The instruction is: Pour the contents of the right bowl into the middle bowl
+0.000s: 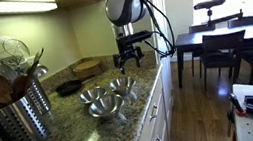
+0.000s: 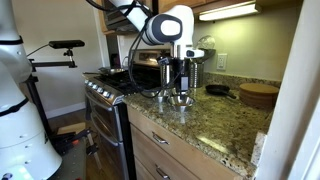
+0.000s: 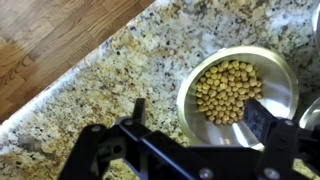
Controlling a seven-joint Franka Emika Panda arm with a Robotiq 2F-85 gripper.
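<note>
Three metal bowls stand close together on the granite counter (image 1: 74,124): one bowl (image 1: 122,84), a second (image 1: 92,94) and a third (image 1: 102,107). In the wrist view a steel bowl (image 3: 275,75) holds yellow beans (image 3: 228,88). My gripper (image 3: 200,115) is open and empty, hovering above this bowl. One finger is over the counter beside the rim and the other is over the bowl's inside. The gripper hangs over the bowls in both exterior views (image 1: 130,58) (image 2: 180,88). The rim of another bowl (image 3: 313,115) shows at the right edge.
A metal utensil holder (image 1: 22,114) stands on the counter, with a round wooden board (image 1: 86,66) and a black pan (image 1: 68,87) behind the bowls. A stove (image 2: 105,90) adjoins the counter. The counter edge drops to a wooden floor (image 3: 50,45).
</note>
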